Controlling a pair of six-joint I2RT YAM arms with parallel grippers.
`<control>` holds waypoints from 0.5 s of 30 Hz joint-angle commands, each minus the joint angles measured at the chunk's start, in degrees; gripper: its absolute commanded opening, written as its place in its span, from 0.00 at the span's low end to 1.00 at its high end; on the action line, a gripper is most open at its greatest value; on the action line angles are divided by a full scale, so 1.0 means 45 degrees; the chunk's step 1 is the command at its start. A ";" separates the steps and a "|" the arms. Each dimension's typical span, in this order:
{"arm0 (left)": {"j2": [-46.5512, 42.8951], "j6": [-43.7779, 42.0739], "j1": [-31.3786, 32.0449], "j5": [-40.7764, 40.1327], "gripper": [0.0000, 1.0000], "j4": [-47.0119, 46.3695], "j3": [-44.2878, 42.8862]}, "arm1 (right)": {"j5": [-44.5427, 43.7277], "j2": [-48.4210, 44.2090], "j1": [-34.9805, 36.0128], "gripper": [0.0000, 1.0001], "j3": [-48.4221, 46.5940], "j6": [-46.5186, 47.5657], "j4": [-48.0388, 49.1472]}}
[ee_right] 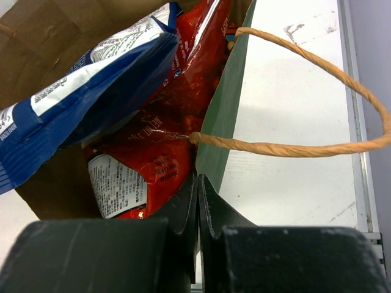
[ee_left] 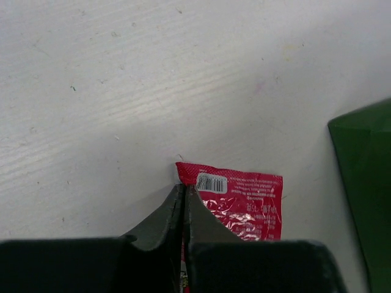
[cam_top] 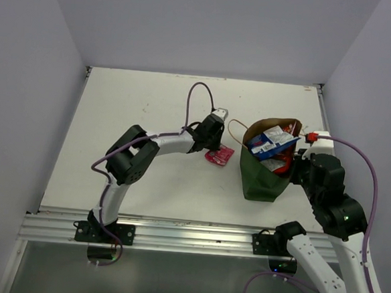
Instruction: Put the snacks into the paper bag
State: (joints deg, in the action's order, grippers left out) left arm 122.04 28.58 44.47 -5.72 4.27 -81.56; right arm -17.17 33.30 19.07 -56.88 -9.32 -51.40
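The dark green paper bag (cam_top: 264, 178) stands open right of centre, with a blue bag (cam_top: 269, 146) and red chip bags (cam_top: 279, 166) inside. My right gripper (cam_top: 301, 158) is shut on the bag's right rim. The right wrist view shows its jaws (ee_right: 197, 180) pinching the green wall (ee_right: 223, 116), with the blue bag (ee_right: 91, 91) and a red packet (ee_right: 153, 159) inside. The small pink sachet (cam_top: 219, 156) lies left of the bag. My left gripper (cam_top: 214, 145) is shut on its edge. The left wrist view shows that gripper (ee_left: 184, 189) on the sachet (ee_left: 244, 204).
The bag's brown rope handles stick out, one toward the left arm (cam_top: 236, 126) and one on the right side (ee_right: 317, 146). The bag's green wall (ee_left: 366, 183) is close to the right of the sachet. The table's right edge (ee_right: 357, 122) runs near the bag.
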 commanded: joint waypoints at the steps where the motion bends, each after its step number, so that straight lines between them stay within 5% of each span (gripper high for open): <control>1: 0.0615 -0.0648 0.0313 -0.0331 0.00 0.1824 0.0292 | 0.0124 -0.0134 0.0020 0.00 -0.0211 0.0118 0.0328; 8: -0.0067 -0.0628 0.0391 -0.0448 0.00 0.1356 0.0741 | 0.0085 -0.0115 0.0020 0.00 -0.0211 0.0099 0.0328; 15: -0.3151 -0.0706 0.0372 -0.2474 0.00 0.2214 0.0294 | 0.0085 -0.0095 0.0020 0.00 -0.0211 0.0079 0.0308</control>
State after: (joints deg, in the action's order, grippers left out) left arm 116.86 26.87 46.04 -10.39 10.70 -79.42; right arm -17.19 33.30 19.09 -56.88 -9.32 -51.37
